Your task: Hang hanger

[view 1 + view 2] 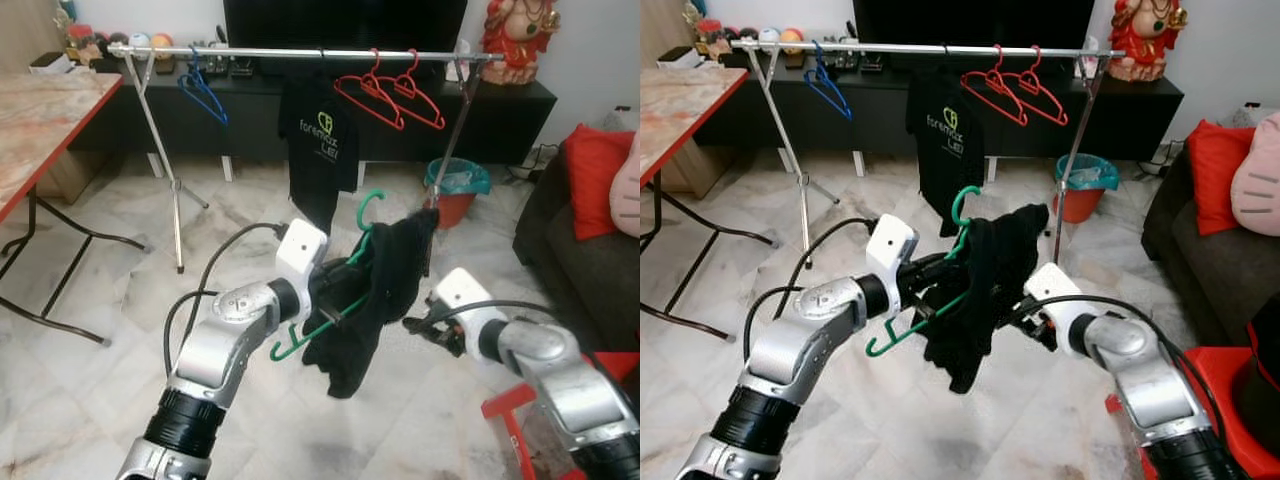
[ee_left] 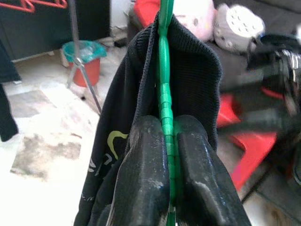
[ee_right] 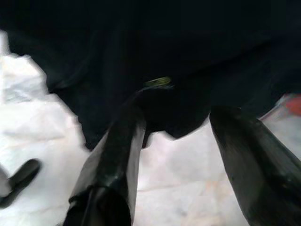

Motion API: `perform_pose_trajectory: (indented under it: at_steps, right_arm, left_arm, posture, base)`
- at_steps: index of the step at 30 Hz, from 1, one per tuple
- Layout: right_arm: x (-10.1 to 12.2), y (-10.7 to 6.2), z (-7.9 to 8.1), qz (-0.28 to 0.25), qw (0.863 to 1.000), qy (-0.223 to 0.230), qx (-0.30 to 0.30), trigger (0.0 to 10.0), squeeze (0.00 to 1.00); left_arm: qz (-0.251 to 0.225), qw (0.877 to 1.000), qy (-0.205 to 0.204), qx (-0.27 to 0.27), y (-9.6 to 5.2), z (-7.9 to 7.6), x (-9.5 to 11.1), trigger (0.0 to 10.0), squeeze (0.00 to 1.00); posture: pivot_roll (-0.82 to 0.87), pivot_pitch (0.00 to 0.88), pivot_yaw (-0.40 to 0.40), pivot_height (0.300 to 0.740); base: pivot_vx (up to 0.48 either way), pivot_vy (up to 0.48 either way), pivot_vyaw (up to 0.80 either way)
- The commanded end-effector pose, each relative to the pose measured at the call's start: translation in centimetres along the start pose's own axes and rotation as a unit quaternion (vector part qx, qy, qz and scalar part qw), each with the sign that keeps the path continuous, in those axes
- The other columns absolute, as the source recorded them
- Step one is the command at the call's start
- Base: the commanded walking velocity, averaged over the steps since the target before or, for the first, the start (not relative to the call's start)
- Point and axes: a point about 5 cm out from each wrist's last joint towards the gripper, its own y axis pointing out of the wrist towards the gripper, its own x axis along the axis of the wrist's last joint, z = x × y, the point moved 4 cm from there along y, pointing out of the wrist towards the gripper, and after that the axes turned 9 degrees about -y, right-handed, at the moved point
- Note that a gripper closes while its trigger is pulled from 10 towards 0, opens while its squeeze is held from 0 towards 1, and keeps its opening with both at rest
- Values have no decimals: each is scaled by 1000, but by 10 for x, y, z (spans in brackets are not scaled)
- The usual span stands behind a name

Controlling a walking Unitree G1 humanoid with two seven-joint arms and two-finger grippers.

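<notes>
The room is seen from the head by both eye views, looking forward and down; the clothes rail [image 1: 300, 52] and both arms are shared. The green hanger [image 2: 165, 117] is seen very close along the left wrist's fingers. The black cloth [image 3: 141, 52] is seen close from the right wrist

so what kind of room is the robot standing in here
Most likely a home living room used for drying laundry: a large black television on a long black low cabinet, a dark sofa with a red cushion, and a silver metal clothes rail on the marble floor.
</notes>
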Motion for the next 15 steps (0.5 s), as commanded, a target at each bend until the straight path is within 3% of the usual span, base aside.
perform_pose_trajectory:
  at_steps: [1,6,9,15]
  right_arm:
    - [6,-9,-17,-21,999,-20,-13,10000,0]
    - [12,-20,-24,-47,998,-45,10,10000,0]
    - [14,-27,-15,-62,993,-77,66,10000,0]
    - [21,-35,3,-115,977,-66,165,10000,0]
  left_arm:
    - [-9,999,24,-43,-4,-11,6,10000,0]
    - [25,996,36,-73,-11,-13,-6,10000,0]
    - [40,994,36,-96,-16,-17,-12,10000,0]
    - [50,988,35,-141,-20,-29,-15,10000,0]
  posture:
    - [-8,0,-44,740]
    - [-11,0,-41,740]
    - [-9,0,-44,740]
    - [-6,0,-42,740]
  base:
    - [0,0,0]
    - [0,0,0]
    - [0,0,0]
    - [0,0,0]
